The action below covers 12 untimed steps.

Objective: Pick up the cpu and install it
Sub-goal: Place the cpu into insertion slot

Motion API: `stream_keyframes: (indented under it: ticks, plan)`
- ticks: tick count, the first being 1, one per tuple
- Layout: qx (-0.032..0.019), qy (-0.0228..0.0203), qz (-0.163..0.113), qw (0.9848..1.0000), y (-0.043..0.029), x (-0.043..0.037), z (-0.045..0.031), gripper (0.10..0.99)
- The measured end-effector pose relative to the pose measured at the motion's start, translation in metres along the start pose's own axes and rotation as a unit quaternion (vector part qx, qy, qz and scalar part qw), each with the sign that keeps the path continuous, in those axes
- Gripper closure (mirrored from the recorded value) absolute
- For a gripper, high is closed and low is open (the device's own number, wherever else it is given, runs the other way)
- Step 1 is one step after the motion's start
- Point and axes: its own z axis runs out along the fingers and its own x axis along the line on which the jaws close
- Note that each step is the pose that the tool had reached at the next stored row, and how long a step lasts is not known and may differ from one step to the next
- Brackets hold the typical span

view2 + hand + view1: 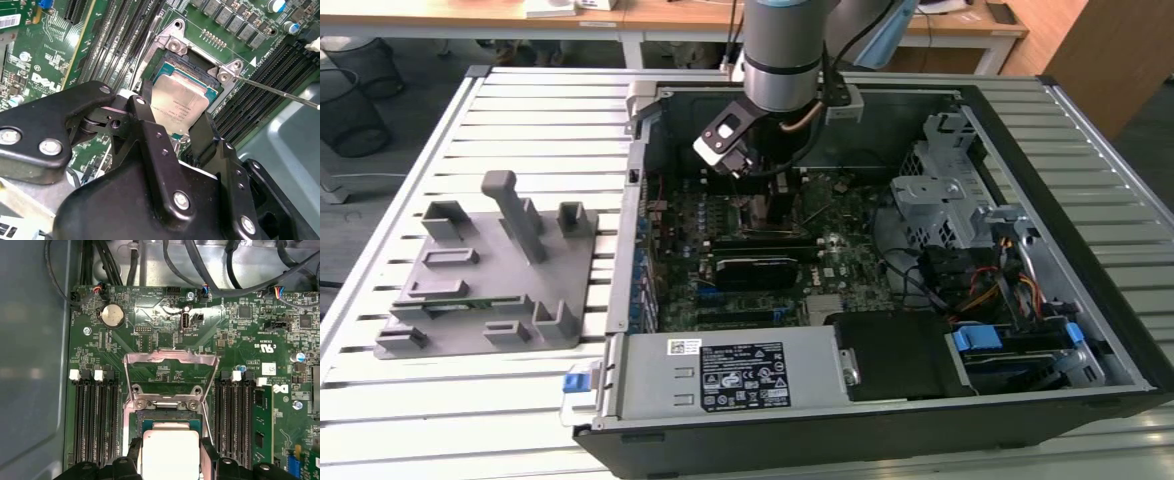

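The gripper (172, 120) (170, 462) reaches down into the open computer case (1067, 330) and grips the cpu (181, 106) (170, 452), its black fingers (145, 117) pressed against two opposite edges of the chip. The cpu, silver top up, sits right over the open socket on the green motherboard (150, 315). The metal load plate (170, 372) stands swung up, and the thin lever (280, 92) juts out just beside the socket.
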Motion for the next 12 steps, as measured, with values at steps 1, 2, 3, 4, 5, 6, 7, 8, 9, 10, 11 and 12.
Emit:
stream_keyframes:
  ticks: [1, 2, 3, 4, 5, 6, 7, 8, 9, 10, 11, 12]
  plan:
    - [0.0, 0.0, 0.0, 1.0, 0.0, 0.0, 0.001, 0.545]
    - [0.0, 0.0, 0.0, 1.0, -0.0001, 0.0001, 0.0019, 0.545]
    - [0.0, 0.0001, 0.0, 1.0, -0.0002, 0.0001, 0.0029, 0.545]
    - [0.0, 0.0, 0.0, 1.0, -0.0004, 0.0001, 0.0039, 0.545]
    - [0.0, 0.0001, 0.0, 1.0, -0.0006, 0.0001, 0.0051, 0.545]
    - [0.0, 0.0001, 0.0, 1.0, -0.0006, 0.0001, 0.0062, 0.545]
    - [0.0, 0.0, 0.0, 1.0, -0.0006, 0.0001, 0.0073, 0.545]
    - [0.0, 0.0, 0.0, 1.0, -0.0007, 0.0001, 0.0082, 0.545]
    - [0.0, 0.0, 0.0, 1.0, -0.0007, 0.0001, 0.0091, 0.545]
    - [-0.0001, 0.0001, 0.0, 1.0, -0.0008, 0.0001, 0.01, 0.545]
    - [-0.0001, 0.0001, 0.0, 1.0, -0.0008, 0.0001, 0.0107, 0.545]
    - [-0.0001, 0.0001, 0.0, 1.0, -0.0009, 0.0001, 0.0113, 0.545]
